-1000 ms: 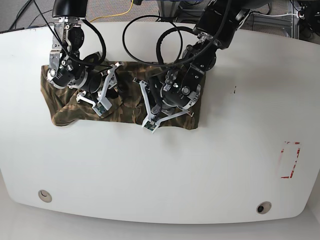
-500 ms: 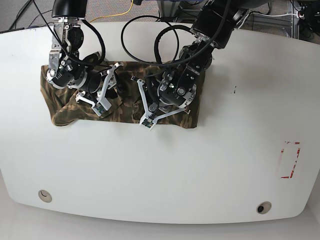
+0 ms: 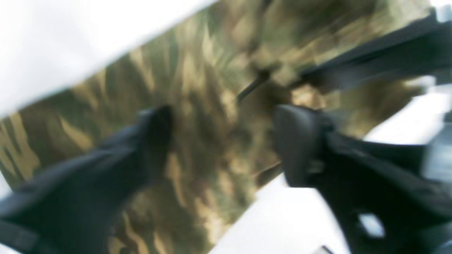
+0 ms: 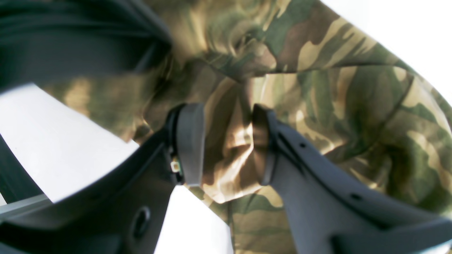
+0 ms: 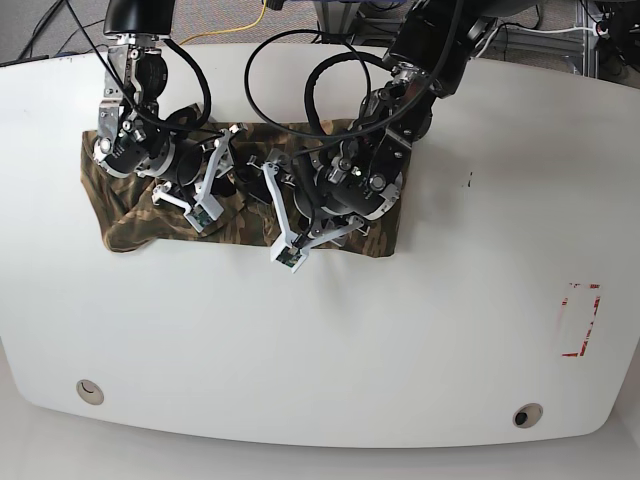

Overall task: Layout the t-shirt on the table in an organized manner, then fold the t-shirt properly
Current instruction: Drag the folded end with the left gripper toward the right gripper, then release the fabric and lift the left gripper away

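Observation:
The camouflage t-shirt [image 5: 140, 215] lies bunched in a wide band on the far half of the white table [image 5: 320, 350]. My right gripper [image 5: 232, 182], on the base view's left, sits low on the shirt's left part. In the right wrist view its fingers [image 4: 190, 144] are closed on a raised fold of the t-shirt [image 4: 229, 148]. My left gripper [image 5: 300, 200] hovers over the shirt's middle. In the blurred left wrist view it [image 3: 226, 134] is open and empty, with the t-shirt [image 3: 197, 84] beneath its spread fingers [image 3: 155, 120].
Black cables [image 5: 300, 70] loop from both arms over the table's far edge. Two round grommet holes [image 5: 89, 390] [image 5: 526, 414] sit near the front edge. A red-marked rectangle [image 5: 580, 320] is at the right.
My left arm has swung leftward over the shirt toward its middle, still open. My right arm and the fold it holds have stayed put.

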You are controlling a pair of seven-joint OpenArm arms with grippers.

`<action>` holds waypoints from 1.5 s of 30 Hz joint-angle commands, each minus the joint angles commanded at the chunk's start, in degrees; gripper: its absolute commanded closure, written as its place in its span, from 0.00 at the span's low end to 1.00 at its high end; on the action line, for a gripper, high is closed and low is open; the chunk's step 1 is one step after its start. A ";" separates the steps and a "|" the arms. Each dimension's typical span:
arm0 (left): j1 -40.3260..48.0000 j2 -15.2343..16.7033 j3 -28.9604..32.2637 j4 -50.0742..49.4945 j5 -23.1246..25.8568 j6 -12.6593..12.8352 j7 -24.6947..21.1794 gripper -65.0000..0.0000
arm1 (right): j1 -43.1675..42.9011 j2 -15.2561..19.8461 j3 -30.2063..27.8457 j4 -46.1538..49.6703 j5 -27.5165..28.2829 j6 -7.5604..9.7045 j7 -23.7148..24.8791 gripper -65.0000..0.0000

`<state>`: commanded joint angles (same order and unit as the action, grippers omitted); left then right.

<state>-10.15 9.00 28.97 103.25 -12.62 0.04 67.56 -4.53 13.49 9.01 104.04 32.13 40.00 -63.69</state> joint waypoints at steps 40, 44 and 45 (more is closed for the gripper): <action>2.81 -15.99 -21.01 -14.86 -11.87 -16.26 -7.03 0.90 | 2.37 -0.09 1.32 1.49 0.35 0.00 -0.35 0.64; 2.73 -16.69 -21.01 -18.20 -11.87 -16.35 -8.00 0.90 | 2.55 -1.32 6.15 6.33 0.35 0.00 -0.53 0.59; 2.73 -16.78 -21.01 -18.73 -11.87 -16.35 -8.53 0.90 | 2.81 -1.76 6.95 7.30 0.35 0.00 -0.53 0.55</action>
<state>-7.43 -7.78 7.96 84.53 -24.48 -16.31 59.03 -1.71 11.74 15.96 111.34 32.48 40.00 -64.22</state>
